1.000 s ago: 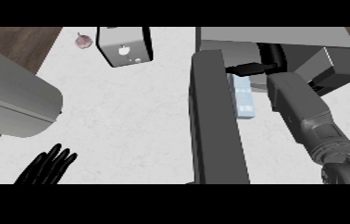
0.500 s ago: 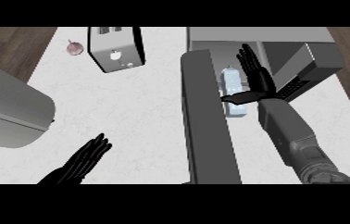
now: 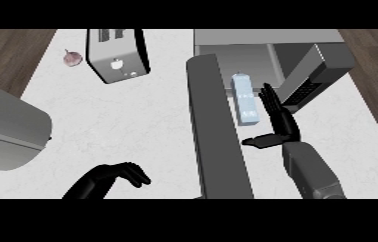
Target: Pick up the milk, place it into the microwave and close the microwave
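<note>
The milk (image 3: pixel 246 99), a pale blue carton, lies lengthwise only partly inside the grey microwave (image 3: pixel 251 38) at the upper right, its near end sticking out of the front. The microwave's dark door (image 3: pixel 215 131) stands swung open, running down the middle of the head view. My right hand (image 3: pixel 280 119) is open just right of the carton, fingers straight and pointing away, thumb stretched left below the carton's near end. It does not touch the milk. My left hand (image 3: pixel 111 178) sits low on the white counter (image 3: pixel 125 121) at the lower left, holding nothing, fingers relaxed and bent a little.
A silver toaster (image 3: pixel 118 53) stands at the back left with a small purple bulb (image 3: pixel 71 59) beside it. A large grey rounded vessel (image 3: pixel 18 131) fills the left edge. Wooden floor shows past both counter ends.
My right hand let go of the milk, opened and drew back toward me, leaving the carton only partly in the microwave. The left hand's fingers went from straight to slightly bent.
</note>
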